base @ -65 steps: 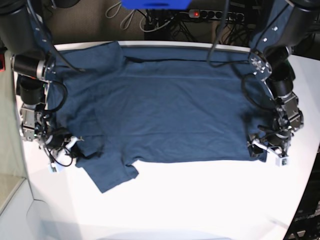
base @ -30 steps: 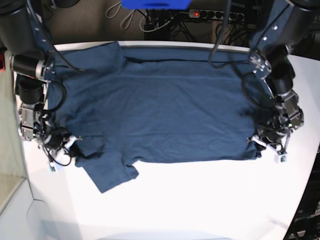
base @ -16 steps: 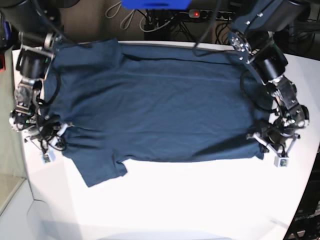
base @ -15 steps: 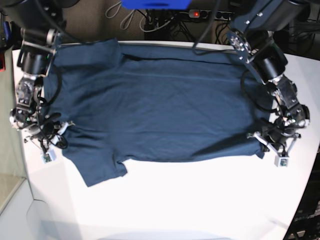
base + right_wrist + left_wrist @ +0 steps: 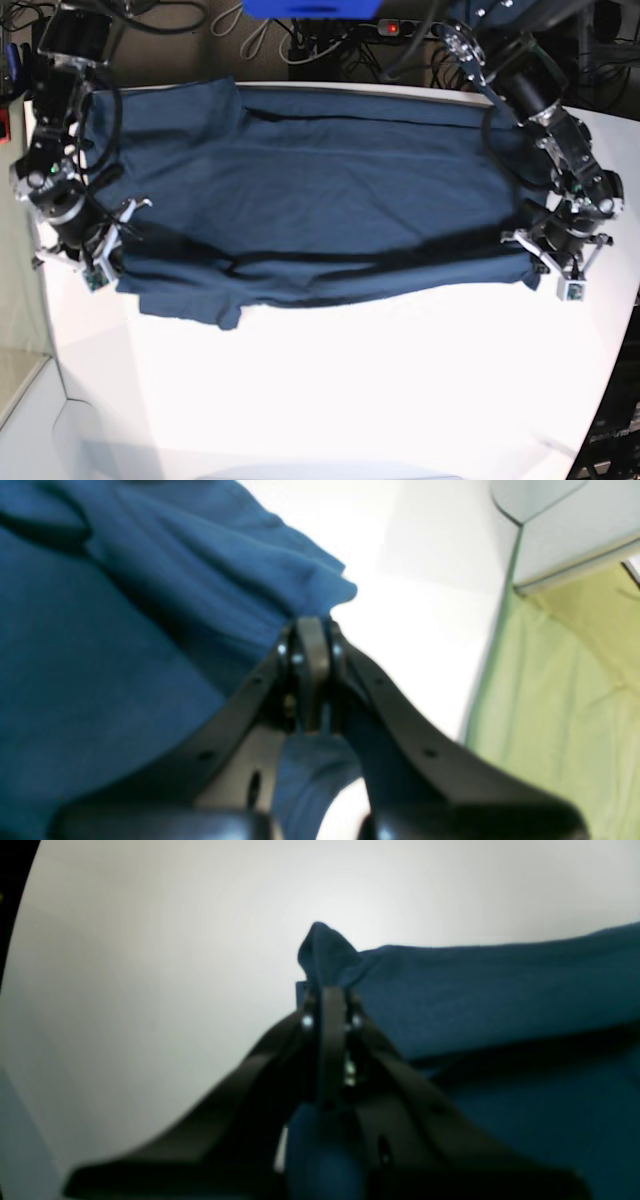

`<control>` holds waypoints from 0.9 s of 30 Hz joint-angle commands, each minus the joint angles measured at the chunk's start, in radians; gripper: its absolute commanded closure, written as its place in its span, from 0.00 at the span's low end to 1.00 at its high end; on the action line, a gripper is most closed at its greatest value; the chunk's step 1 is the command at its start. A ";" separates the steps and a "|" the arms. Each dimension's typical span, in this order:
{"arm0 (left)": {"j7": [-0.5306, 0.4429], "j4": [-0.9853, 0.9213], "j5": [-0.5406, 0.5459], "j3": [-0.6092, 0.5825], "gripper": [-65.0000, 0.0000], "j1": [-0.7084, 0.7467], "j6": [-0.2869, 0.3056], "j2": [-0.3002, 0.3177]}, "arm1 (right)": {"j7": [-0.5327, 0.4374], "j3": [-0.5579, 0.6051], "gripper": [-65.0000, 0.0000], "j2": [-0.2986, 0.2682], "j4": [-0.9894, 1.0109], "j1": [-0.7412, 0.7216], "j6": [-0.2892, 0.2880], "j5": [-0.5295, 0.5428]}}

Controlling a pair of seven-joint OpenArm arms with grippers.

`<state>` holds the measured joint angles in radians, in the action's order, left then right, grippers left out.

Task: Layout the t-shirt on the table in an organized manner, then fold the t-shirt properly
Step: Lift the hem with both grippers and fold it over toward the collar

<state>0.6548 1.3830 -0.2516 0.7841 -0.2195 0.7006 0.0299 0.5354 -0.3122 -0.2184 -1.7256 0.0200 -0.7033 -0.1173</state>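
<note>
The dark navy t-shirt (image 5: 320, 190) lies spread across the far half of the white table (image 5: 340, 400). Its near edge hangs lifted between both grippers and casts a shadow band. At the shirt's near right corner in the base view, my left gripper (image 5: 553, 262) is shut on the fabric. The left wrist view shows its jaws (image 5: 327, 995) pinching a peak of t-shirt (image 5: 500, 995) above the table (image 5: 150, 940). My right gripper (image 5: 105, 255) is shut on the near left edge. In the right wrist view its jaws (image 5: 310, 640) clamp a fold of t-shirt (image 5: 125, 655).
A power strip (image 5: 420, 28) and cables lie behind the table's far edge, beside a blue object (image 5: 310, 8). In the right wrist view, the table edge (image 5: 480, 680) runs close by, with a green surface (image 5: 565, 690) beyond it.
Both grippers have risen and moved toward the far side, lifting the shirt's near edge off the table. The near left sleeve has been drawn up and in.
</note>
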 commanded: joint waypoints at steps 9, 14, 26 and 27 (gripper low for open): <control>0.133 0.174 0.081 0.073 1.00 0.042 -0.002 0.000 | -0.021 -0.037 1.00 -0.011 -0.201 0.150 0.005 0.012; 0.148 0.261 0.081 0.071 1.00 0.090 -0.002 -0.005 | -0.022 -0.095 1.00 0.007 -0.233 0.199 0.005 0.012; 0.148 0.344 0.081 0.067 1.00 0.231 -0.002 -0.009 | -0.030 -0.121 1.00 0.018 -0.233 0.321 0.005 0.012; 0.148 0.342 0.082 0.068 1.00 0.237 -0.002 -0.009 | -0.031 -0.121 1.00 0.020 -0.233 0.329 0.005 0.012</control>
<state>0.8196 1.7107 -0.1753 0.8497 0.0261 0.7036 0.0078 0.5236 -0.4290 -0.1875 -1.9430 0.3508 -0.7067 -0.1116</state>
